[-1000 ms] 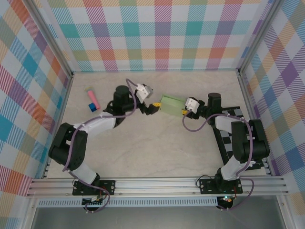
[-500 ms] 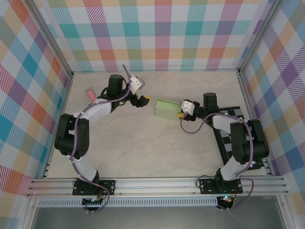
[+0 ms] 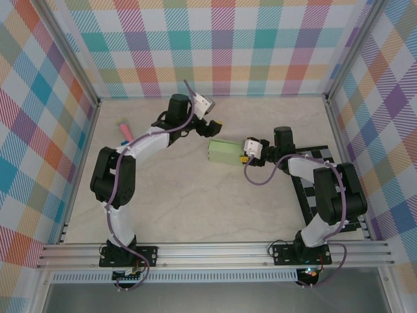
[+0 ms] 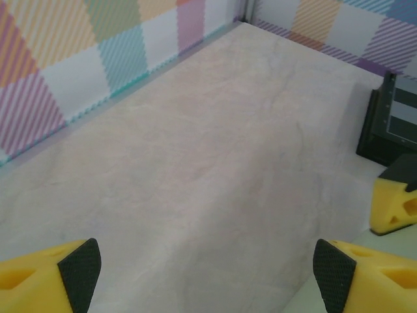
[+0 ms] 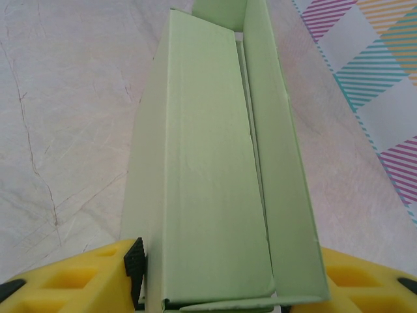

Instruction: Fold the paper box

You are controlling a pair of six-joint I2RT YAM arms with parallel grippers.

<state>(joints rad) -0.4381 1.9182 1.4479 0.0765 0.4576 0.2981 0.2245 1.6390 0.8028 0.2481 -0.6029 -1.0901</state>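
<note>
The right gripper (image 5: pixel 228 290) clamps the near end of the paper box (image 5: pixel 208 182). The yellow fingers (image 5: pixel 71 277) sit one on each side, and the left black pad touches the box's left edge. The box is pale green and runs lengthwise away from the camera. Its right-hand panel stands up above the top face, with a narrow seam between them. A flap is raised at the far end. The box lies over the pale veined worktop (image 5: pixel 65 98). A checked wall (image 5: pixel 378 59) is at upper right.
</note>
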